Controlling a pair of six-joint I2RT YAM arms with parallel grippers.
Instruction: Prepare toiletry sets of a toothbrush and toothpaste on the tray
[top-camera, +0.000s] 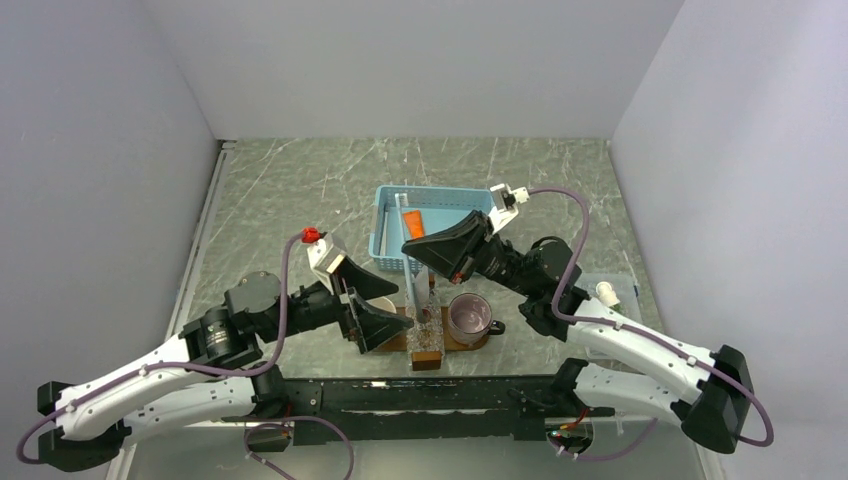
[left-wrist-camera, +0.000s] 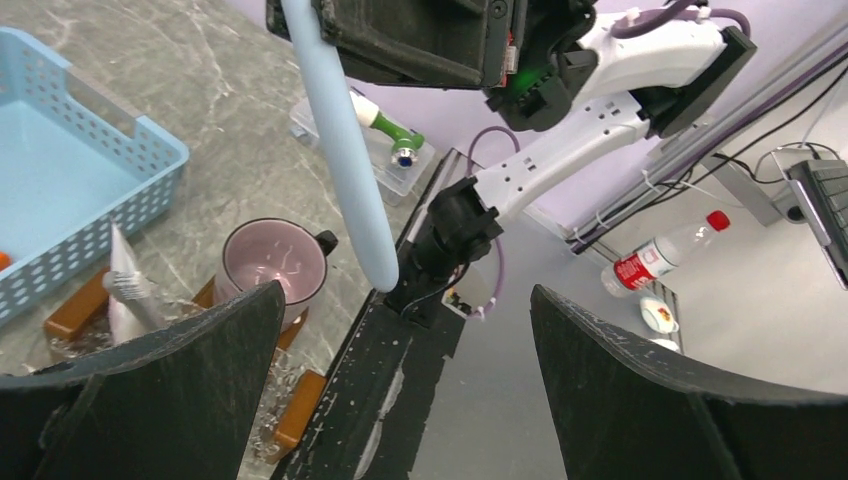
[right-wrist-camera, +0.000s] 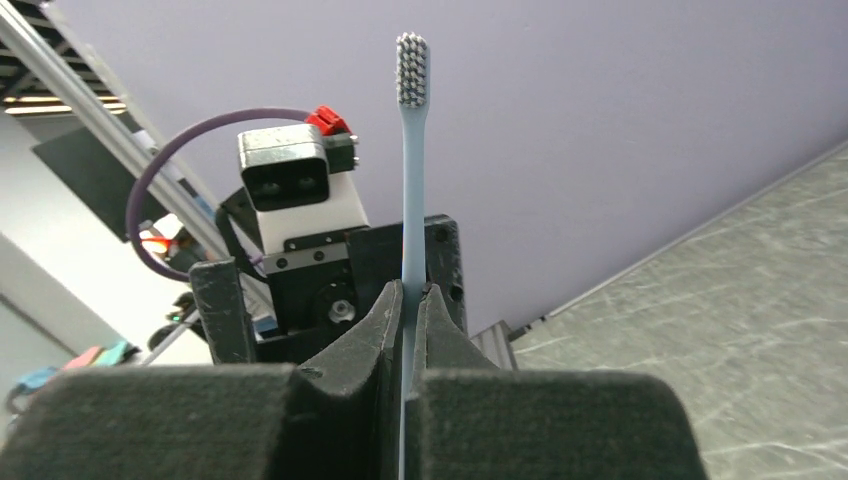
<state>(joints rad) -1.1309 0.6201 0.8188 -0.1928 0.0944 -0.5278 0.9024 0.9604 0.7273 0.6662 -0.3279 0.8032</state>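
1. The left gripper (top-camera: 365, 300) is high above the tray's (top-camera: 427, 360) left end. Its fingers (left-wrist-camera: 150, 400) are spread fully apart and hold nothing.
2. The toothbrush (top-camera: 412, 290) stands nearly upright over the tray, in front of the basket (top-camera: 385, 235). In the left wrist view, its rounded handle end hangs in the gap between the left fingers and touches neither.
3. The right gripper (right-wrist-camera: 408, 300) reaches in from the right, above the tray. Its fingers (right-wrist-camera: 380, 320) are clenched on the toothbrush handle, with the bristle head sticking out well past the tips.
4. A mug (top-camera: 469, 317) stands on the tray's right part, just right of the toothbrush.
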